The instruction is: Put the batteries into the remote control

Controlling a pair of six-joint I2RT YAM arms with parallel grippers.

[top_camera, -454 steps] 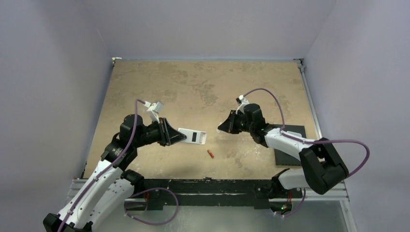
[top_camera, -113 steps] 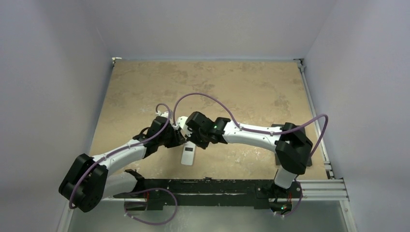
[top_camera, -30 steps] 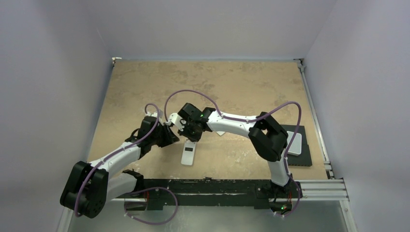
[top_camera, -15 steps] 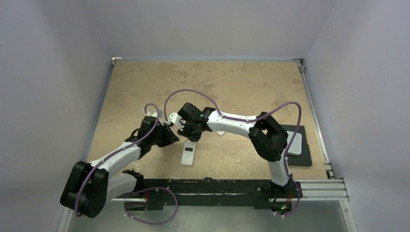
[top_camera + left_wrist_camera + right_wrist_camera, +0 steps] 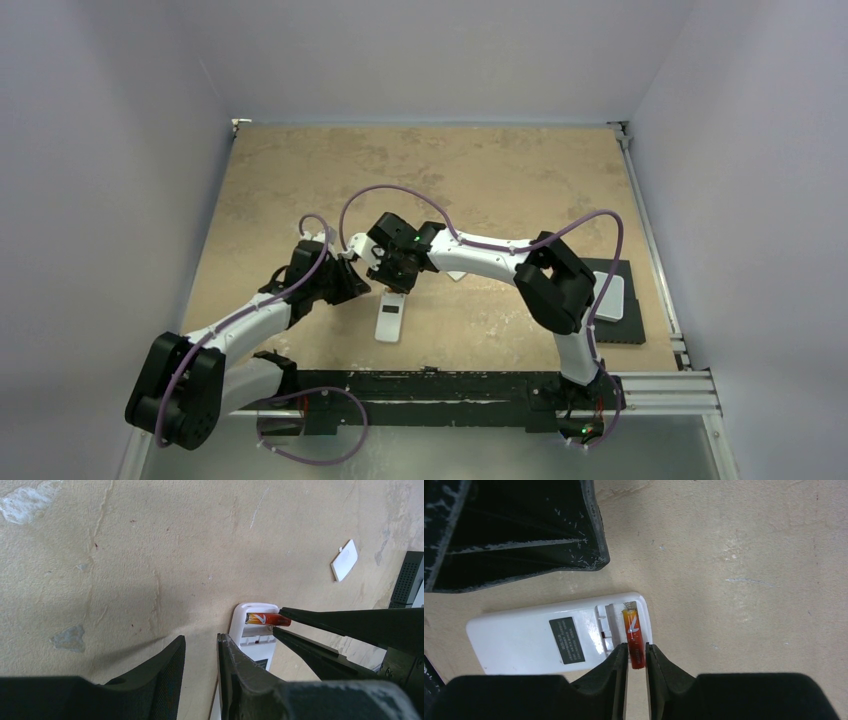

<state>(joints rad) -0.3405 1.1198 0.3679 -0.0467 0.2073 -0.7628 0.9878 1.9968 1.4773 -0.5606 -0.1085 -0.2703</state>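
Observation:
The remote control (image 5: pixel 389 320) lies white back up on the table, its battery compartment open at the far end. It also shows in the left wrist view (image 5: pixel 252 632) and the right wrist view (image 5: pixel 524 640). My right gripper (image 5: pixel 636 655) is shut on a red battery (image 5: pixel 633 627) and holds it slanted, its far tip in the compartment against the spring. The battery also shows in the left wrist view (image 5: pixel 265 619). My left gripper (image 5: pixel 200 647) is slightly open and empty, low over the table at the remote's left edge, with its fingers a little clear of that edge.
A small white square plastic piece (image 5: pixel 344 560) lies on the table to the right of the remote, also visible from above (image 5: pixel 452 275). A black pad (image 5: pixel 628 325) with a pale grey block (image 5: pixel 608 297) sits at the table's right edge.
Nothing has moved in the last second. Fifteen seconds ago my left gripper held the remote in the air and the battery lay on the table.

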